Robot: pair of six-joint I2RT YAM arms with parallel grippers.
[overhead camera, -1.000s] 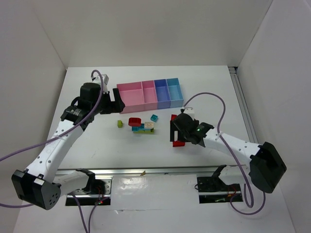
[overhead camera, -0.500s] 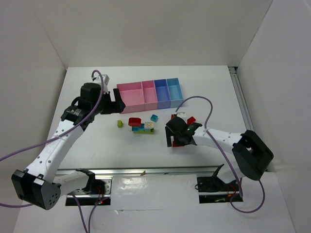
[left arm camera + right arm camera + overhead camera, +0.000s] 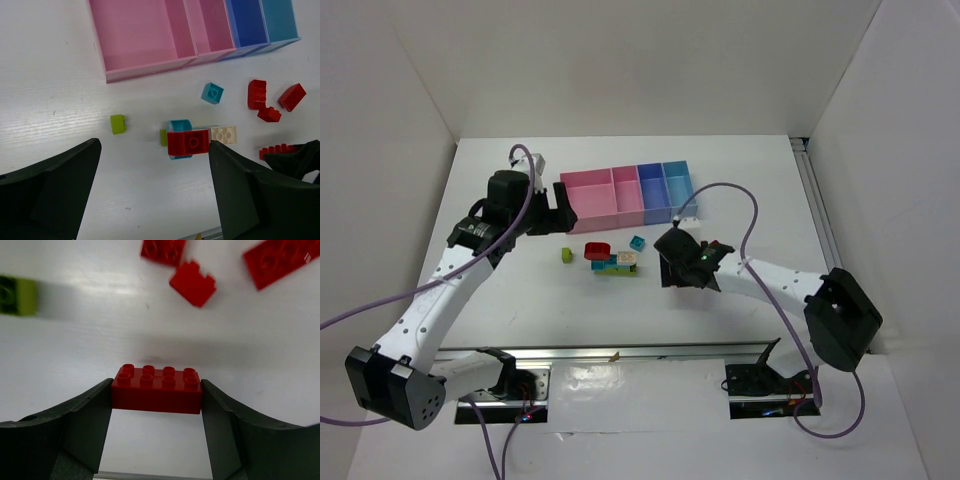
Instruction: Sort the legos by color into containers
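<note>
Top external view: the left gripper is hanging just beside the left end of the containers. These form a joined row of two pink bins, one periwinkle and one light blue, sitting toward the far side of the table. The legos are lying loose just in front of the row. The right gripper is reaching in low at the right of that cluster.

Left wrist view: the left gripper's fingers are standing wide apart, holding nothing. Below them a red block is sitting on a cyan piece, with a beige brick just beside it. A yellow-green brick and a cyan brick are lying apart.

Right wrist view: the right gripper's fingers are clamping a red two-by-four brick by its short ends. Whether it is touching the table cannot be told. Three red pieces are lying beyond it.
</note>
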